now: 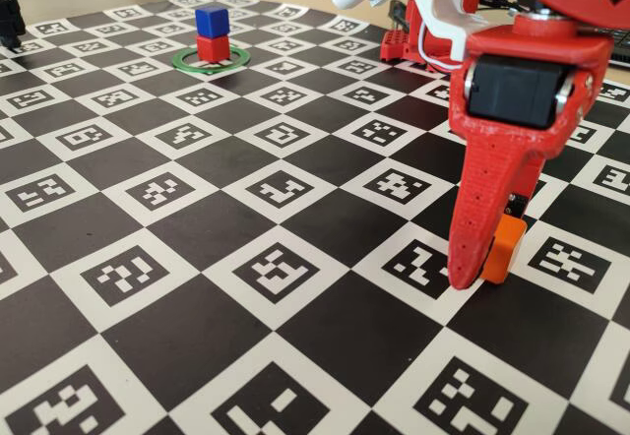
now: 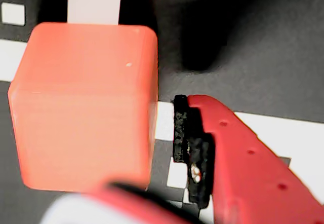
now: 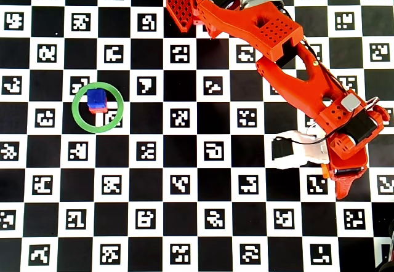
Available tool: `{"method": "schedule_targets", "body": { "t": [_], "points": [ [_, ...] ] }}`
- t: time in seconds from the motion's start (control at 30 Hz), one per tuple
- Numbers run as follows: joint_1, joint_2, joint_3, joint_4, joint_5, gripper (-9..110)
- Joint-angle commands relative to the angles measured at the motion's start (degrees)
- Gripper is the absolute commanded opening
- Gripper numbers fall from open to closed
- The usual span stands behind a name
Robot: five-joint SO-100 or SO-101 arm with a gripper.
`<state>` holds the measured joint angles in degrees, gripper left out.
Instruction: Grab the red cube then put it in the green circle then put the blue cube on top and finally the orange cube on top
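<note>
Beside orange cube (image 2: 83, 107), claw (image 1: 477, 276) open, empty; you pinch flat side faces: light, rigid, smooth.

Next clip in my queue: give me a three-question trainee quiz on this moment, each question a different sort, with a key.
1. True or false: the blue cube sits on the red cube inside the green circle.
2. Multiple choice: in the fixed view, the gripper is down at the board beside which thing? A) the blue cube B) the orange cube C) the green circle
3. Fill in: the cube not yet on the stack is ____.

Key: 1 true. 2 B; the wrist view shows a gap between the cube and the padded finger, so it is not gripped. 3 orange.
</note>
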<state>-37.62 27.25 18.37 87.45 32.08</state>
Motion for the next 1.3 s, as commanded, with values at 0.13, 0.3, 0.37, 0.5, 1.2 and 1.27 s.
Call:
{"method": "schedule_targets", "body": {
  "t": [0.13,0.3,0.37,0.5,1.2,1.27],
  "points": [
    [0.5,1.7,-4.7,-1.1,0.9,23],
    [0.5,1.7,-4.7,-1.1,0.9,12],
    [0.6,1.8,-4.7,-1.0,0.7,10],
    [0.6,3.3,-4.0,-0.6,0.1,9],
    [7.4,45.0,29.9,-2.5,-11.4,9],
    [8.7,49.2,32.8,-2.2,-12.5,9]
  ]
}}
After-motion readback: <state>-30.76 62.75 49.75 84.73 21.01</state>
